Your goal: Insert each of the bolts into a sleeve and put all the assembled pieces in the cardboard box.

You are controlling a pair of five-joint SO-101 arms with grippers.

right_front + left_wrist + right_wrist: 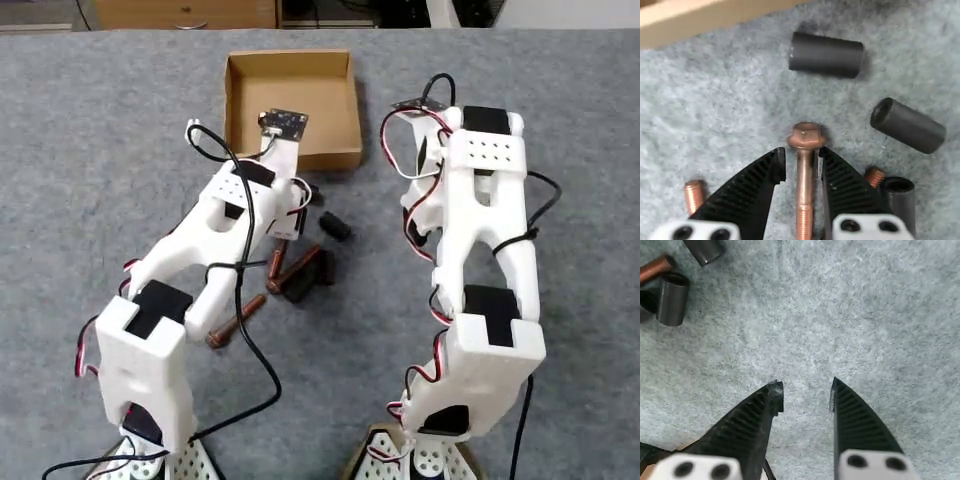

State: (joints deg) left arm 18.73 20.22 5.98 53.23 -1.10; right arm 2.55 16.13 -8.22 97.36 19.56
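Copper bolt (805,190) sits between slightly parted jaws of left gripper (802,152); right gripper (806,392) gapes over open carpet (865,315).

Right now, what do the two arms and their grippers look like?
Both the left arm and the right arm have white plastic shells with black motor blocks at the joints. Thin red, black and white cables loop along them. The left gripper and the right gripper have black tapered fingers with ribbed inner faces on white bases with screw holes.
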